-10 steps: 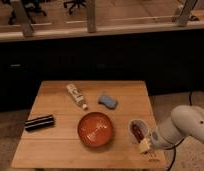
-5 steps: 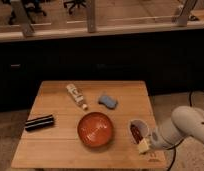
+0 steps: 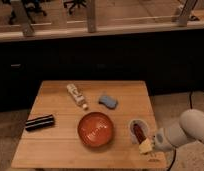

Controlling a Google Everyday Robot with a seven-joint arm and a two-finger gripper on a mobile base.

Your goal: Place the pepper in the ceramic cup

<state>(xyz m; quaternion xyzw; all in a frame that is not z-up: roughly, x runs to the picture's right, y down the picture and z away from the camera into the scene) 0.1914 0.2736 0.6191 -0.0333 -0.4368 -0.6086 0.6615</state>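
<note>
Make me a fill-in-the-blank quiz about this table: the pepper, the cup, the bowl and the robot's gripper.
The pepper sits ____ the ceramic cup.
The bowl next to that cup is ____ in colour.
The gripper is by the table's front-____ corner in the camera view.
The sponge behind the bowl is ____ in colour.
Missing words: inside; orange-red; right; blue.

Wooden table point(image 3: 55, 147) bearing an orange-red bowl point(image 3: 96, 129), blue sponge point(image 3: 108, 101), white tube point(image 3: 76, 95), dark case point(image 3: 40, 122).
</note>
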